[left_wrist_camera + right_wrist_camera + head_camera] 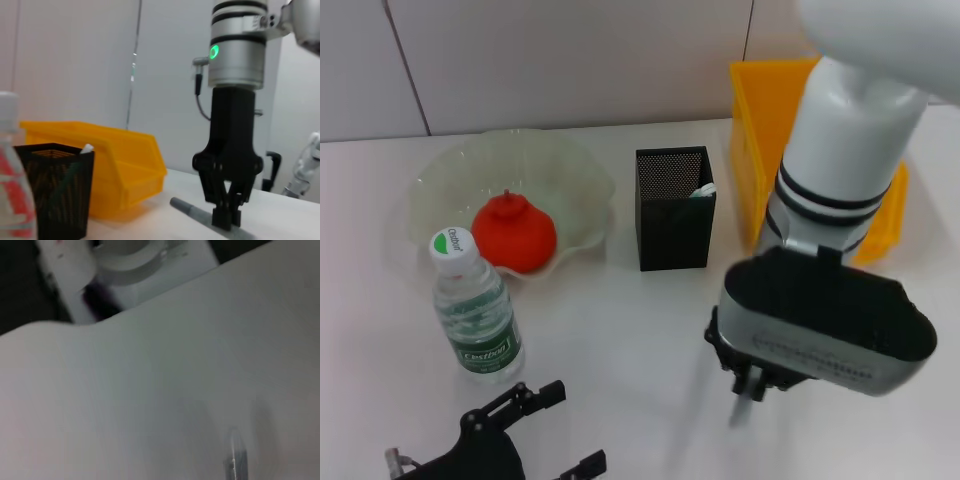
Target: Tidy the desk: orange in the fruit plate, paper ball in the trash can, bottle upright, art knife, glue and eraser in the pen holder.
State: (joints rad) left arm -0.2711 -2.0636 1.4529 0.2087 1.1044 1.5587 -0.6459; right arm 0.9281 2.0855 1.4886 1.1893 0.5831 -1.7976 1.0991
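So the white desk [620, 330] looks largely tidied already. The yellow bin [765, 130], presumably the trash can, stands at the back right; whether the paper ball is in it cannot be seen. The orange [515, 232] sits in the clear fruit plate [570, 175], and the bottle [472, 310] stands upright just in front of it. Something white pokes from the black mesh pen holder [675, 210]. The right gripper [226, 216] is above the desk in front of the holder, fingers pinched on a grey knife held in the air. The left gripper [535, 430], spread wide, waits near the bottle. Judging by this, the knife remains to be put away.
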